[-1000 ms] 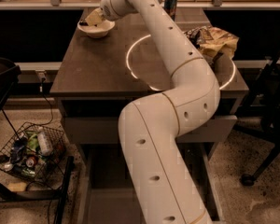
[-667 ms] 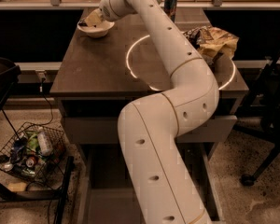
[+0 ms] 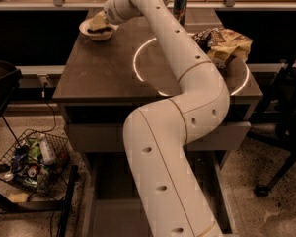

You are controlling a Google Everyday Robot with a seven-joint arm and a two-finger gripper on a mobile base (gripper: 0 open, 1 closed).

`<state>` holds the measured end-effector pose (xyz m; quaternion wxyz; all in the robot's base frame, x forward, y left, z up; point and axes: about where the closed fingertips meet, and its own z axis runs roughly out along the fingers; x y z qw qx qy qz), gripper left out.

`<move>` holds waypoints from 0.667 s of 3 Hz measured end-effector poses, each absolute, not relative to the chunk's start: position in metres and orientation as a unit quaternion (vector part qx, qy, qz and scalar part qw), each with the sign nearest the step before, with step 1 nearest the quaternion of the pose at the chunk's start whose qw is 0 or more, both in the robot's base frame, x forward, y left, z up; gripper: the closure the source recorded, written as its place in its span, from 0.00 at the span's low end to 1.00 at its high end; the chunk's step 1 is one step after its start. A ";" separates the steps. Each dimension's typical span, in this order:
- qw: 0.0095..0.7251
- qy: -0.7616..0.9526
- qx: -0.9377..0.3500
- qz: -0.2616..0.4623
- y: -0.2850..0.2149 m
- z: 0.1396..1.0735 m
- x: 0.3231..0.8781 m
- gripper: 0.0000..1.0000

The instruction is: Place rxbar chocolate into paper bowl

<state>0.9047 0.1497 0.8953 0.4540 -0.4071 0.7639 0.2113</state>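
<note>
- Labels first: nothing is readable. The tall blue-and-silver can (image 3: 180,6) at the top centre of the frame has print on it, and so does the crumpled brown-and-yellow snack bag (image 3: 226,44) at the upper right, but I can't make out a brand on either.
- The small flat rxbar chocolate (image 3: 101,29) in its black wrapper shows only as a dark sliver inside the small round off-white paper bowl (image 3: 87,32), in the upper left of the frame. Any pale print on it is too small to read.
- The visible part of the bar runs roughly left to right across the bowl. Which end points where, I can't say.
- The pale two-finger gripper (image 3: 100,21) sits right over the bowl, just above the bar and maybe touching it. Whether it's clamped on the bar or has let go, I honestly can't tell.
- The big white jointed arm (image 3: 187,117) comes up from the bottom centre, bends at the right and reaches diagonally to the upper left.
- The bowl sits at the far left corner of the dark brown rectangular table (image 3: 98,78), well apart from the can and the bag.
- A thin white glowing ring (image 3: 137,65) shows on the tabletop, partly hidden behind the arm.
- On the floor at the lower left is a black wire basket (image 3: 32,159) with bottles and cans in it.
</note>
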 end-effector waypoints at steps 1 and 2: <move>0.452 0.764 -0.408 0.212 0.153 0.892 0.905 0.00; 0.452 0.764 -0.408 0.212 0.153 0.892 0.905 0.00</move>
